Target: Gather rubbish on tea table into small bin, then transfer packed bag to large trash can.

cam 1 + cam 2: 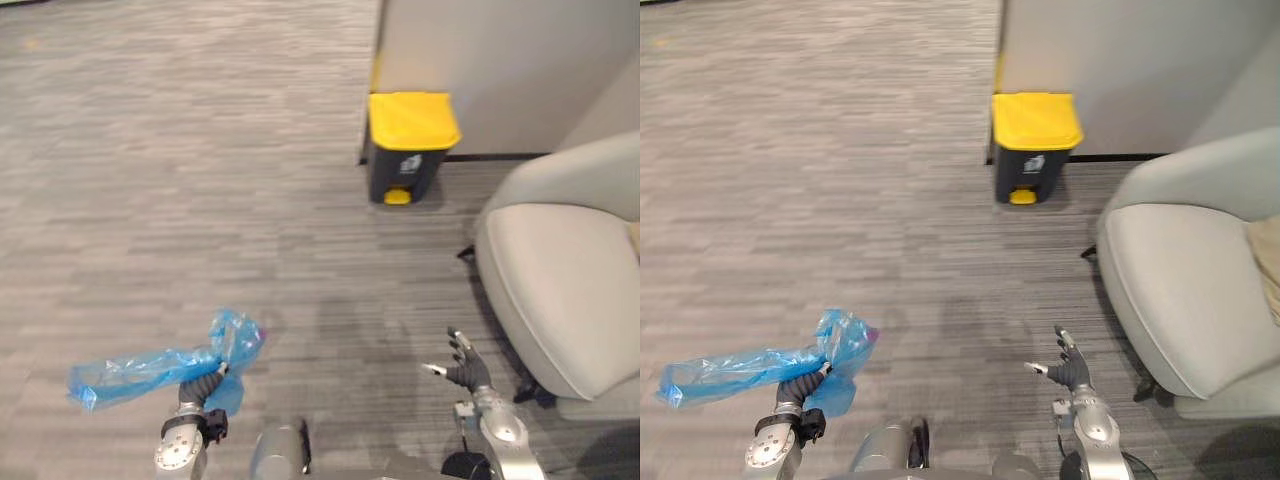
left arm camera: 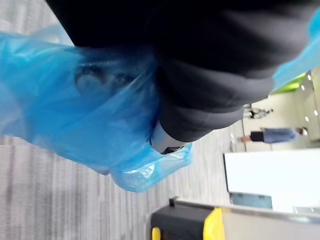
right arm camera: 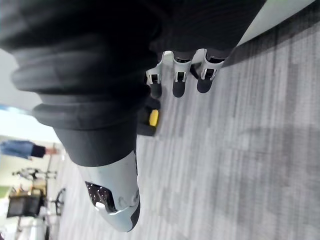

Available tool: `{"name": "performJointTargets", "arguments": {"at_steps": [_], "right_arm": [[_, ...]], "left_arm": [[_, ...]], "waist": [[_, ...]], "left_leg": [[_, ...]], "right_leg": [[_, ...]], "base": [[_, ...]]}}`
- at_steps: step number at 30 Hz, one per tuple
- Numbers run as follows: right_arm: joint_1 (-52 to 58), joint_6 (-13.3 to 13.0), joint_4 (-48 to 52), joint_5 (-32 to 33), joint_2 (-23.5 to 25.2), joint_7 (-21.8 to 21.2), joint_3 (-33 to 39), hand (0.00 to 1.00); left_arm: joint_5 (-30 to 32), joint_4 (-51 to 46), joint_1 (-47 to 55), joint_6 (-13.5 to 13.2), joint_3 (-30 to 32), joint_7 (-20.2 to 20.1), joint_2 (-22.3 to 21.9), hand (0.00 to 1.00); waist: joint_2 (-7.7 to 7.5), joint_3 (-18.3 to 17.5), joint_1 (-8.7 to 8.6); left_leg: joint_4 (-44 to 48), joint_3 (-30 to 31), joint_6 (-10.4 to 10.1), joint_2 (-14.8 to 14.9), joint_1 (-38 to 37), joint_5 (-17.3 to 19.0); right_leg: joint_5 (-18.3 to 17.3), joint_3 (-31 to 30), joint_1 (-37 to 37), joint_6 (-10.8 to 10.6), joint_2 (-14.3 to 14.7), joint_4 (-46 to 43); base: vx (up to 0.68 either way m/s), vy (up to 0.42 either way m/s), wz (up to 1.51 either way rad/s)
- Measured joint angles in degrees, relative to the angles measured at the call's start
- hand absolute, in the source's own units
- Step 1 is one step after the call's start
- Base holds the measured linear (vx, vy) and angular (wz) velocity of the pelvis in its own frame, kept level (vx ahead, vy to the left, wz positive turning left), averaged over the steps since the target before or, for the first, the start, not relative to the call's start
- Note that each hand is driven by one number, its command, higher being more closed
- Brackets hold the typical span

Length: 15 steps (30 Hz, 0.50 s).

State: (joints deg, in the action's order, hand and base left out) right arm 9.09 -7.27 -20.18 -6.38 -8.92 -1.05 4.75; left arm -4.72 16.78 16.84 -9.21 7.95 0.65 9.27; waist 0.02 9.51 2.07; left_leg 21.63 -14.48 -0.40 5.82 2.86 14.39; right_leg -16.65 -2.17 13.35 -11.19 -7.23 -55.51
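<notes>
Where the left hand (image 1: pixel 203 383) comes up at the lower left, the blue bag (image 1: pixel 135 370) is bunched over it and carried clear of the carpet (image 1: pixel 150 180). The bag's long axis runs sideways: a crumpled tail points out to the robot's left, and a shorter puff stands up just above the hand. The plastic covers the fingers, but they are curled round it. The right hand (image 1: pixel 463 366) hangs at the lower right, its fingers loosely spread and holding nothing. Ahead and well apart from the bag, the large trash can (image 1: pixel 408 146), dark with a yellow lid, stands against a pale wall (image 1: pixel 500 60). A grey armchair (image 1: pixel 560 280) sits to the right
</notes>
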Motion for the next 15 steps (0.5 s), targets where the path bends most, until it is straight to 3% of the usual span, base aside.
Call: {"name": "performJointTargets", "arguments": {"at_steps": [1, 3, 5, 6, 7, 8, 9, 10, 11, 12, 13, 14, 15], "right_arm": [[-0.59, 0.0, -0.68, -0.49, -0.2, 0.05, -0.73, 0.0], [-1.52, 0.0, -1.36, -0.97, -0.25, 0.08, -1.33, 0.0], [-2.04, 0.02, -1.87, -1.01, -0.85, 0.14, -1.16, 0.0], [-2.63, 0.11, -3.38, -1.07, -1.13, 0.14, -1.1, 0.0], [-2.09, 0.51, -3.93, -1.15, -1.45, 0.13, -1.03, 0.0], [-1.94, 0.69, -4.19, -1.14, -1.89, 0.13, -0.98, 0.0], [-2.35, 1.14, -5.02, -1.16, -2.23, 0.01, -1.03, 0.0], [-2.68, 1.17, -5.03, -1.17, -2.3, -0.11, -1.02, 0.0], [-2.98, 1.24, -4.89, -1.16, -2.7, -0.12, -0.99, 0.0], [-2.77, 1.24, -4.65, -1.12, -2.96, -0.12, -0.99, 0.0], [-2.64, 1.43, -3.94, -1.03, -2.76, 0.11, -1.14, 0.0], [-2.46, 1.3, -2.82, -0.98, -2.42, 0.93, -1.31, 0.0], [-2.7, 1.2, -2.86, -0.98, -2.0, 1.01, -1.39, 0.0]], "left_arm": [[-0.11, 0.03, -0.6, -0.06, -0.14, 0.45, 0.55, 1.0], [-0.19, 0.69, -2.38, -0.13, -0.03, 0.79, 1.71, 1.0], [-0.18, 2.14, -4.42, -0.12, -0.01, 0.75, 2.09, 1.0], [-0.16, 3.4, -5.03, -0.11, 0.09, 0.77, 2.36, 1.0], [-0.07, 4.27, -4.89, -0.07, 0.14, 0.76, 2.36, 1.0], [0.11, 5.03, -4.89, -0.06, 0.17, 0.74, 1.92, 1.0], [0.28, 5.73, -4.91, -0.04, 0.14, 0.7, 1.54, 1.0], [0.37, 5.83, -4.58, -0.03, 0.18, 0.69, 1.37, 1.0], [0.38, 6.13, -4.53, 0.09, 0.39, 0.65, 0.09, 1.0], [0.38, 6.15, -4.42, 0.15, 0.46, 0.65, -0.71, 1.0], [0.39, 6.1, -4.05, 0.12, 0.38, 0.6, -2.46, 1.0], [0.39, 6.07, -4.03, 0.07, -0.5, 0.55, -2.94, 1.0], [0.38, 6.09, -4.03, 0.06, -0.76, 0.48, -2.87, 1.0]], "waist": [[0.06, 0.03, -0.66], [0.05, 0.09, -1.39], [0.12, 0.23, -2.04], [-0.1, 0.72, -2.94], [-0.68, 0.38, -3.53], [0.21, 0.56, -3.98], [1.52, 0.85, -4.0], [1.61, 0.94, -4.04], [2.68, 2.29, -4.01], [3.37, 3.01, -4.01], [4.36, 3.56, -2.53], [3.64, 4.23, -0.82], [2.78, 4.52, -0.31]], "left_leg": [[-2.89, -1.0, 0.0, 0.02, -2.9, 0.0], [-8.78, -2.42, -0.24, 0.07, -7.83, 0.03], [-11.95, -2.96, -1.44, 0.15, -10.64, -0.22], [-13.23, -2.7, -2.5, 0.1, -13.03, 0.01], [-12.89, -1.87, -5.27, 0.66, -15.49, 1.6], [-11.96, -1.28, -6.2, 1.35, -15.72, 2.19], [-8.77, -0.58, -6.93, 3.26, -15.28, 2.0], [-0.62, 0.48, -7.05, 4.37, -12.31, 0.56], [13.82, 1.43, -4.45, 7.17, -7.26, -4.84], [20.18, 2.01, -3.19, 8.69, -5.09, -8.94], [32.61, 3.68, -3.05, 11.0, -0.45, -9.82], [40.87, 3.52, -2.98, 10.66, 6.06, -4.9], [40.45, 2.95, -2.36, 9.42, 8.74, -3.49]], "right_leg": [[-0.52, 4.9, 2.94, 3.22, -1.1, -0.14], [-1.23, 13.3, 9.42, 6.22, -2.16, 6.71], [2.22, 16.57, 13.03, 7.85, -1.5, 20.01], [7.41, 16.3, 12.77, 8.85, 0.21, 30.25], [18.11, 15.02, 12.01, 12.52, 1.78, 33.98], [18.16, 14.9, 11.97, 13.39, 2.22, 32.11], [16.11, 16.07, 12.03, 14.12, 2.85, 29.14], [12.54, 16.17, 11.74, 14.49, 3.39, 27.34], [10.22, 15.94, 8.22, 15.14, 5.4, 28.03], [9.87, 15.66, 5.6, 15.21, 6.01, 29.38], [9.05, 14.59, 0.18, 15.99, 8.37, 32.73], [8.03, 11.99, -5.61, 16.76, 9.35, 36.85], [7.23, 10.65, -7.77, 16.91, 9.05, 38.2]], "base": [[0.41, 0.096, -0.47], [0.48, 0.038, -0.3], [0.42, -0.021, 0.0], [0.69, -0.125, 0.28], [0.72, -0.159, 0.32], [0.64, -0.144, 0.11], [0.61, -0.184, -0.09], [0.72, -0.243, -0.3], [0.72, -0.272, -0.25], [0.59, -0.169, -0.46], [0.65, -0.095, -0.82], [0.53, -0.048, -0.96], [0.51, -0.031, -0.88]]}}
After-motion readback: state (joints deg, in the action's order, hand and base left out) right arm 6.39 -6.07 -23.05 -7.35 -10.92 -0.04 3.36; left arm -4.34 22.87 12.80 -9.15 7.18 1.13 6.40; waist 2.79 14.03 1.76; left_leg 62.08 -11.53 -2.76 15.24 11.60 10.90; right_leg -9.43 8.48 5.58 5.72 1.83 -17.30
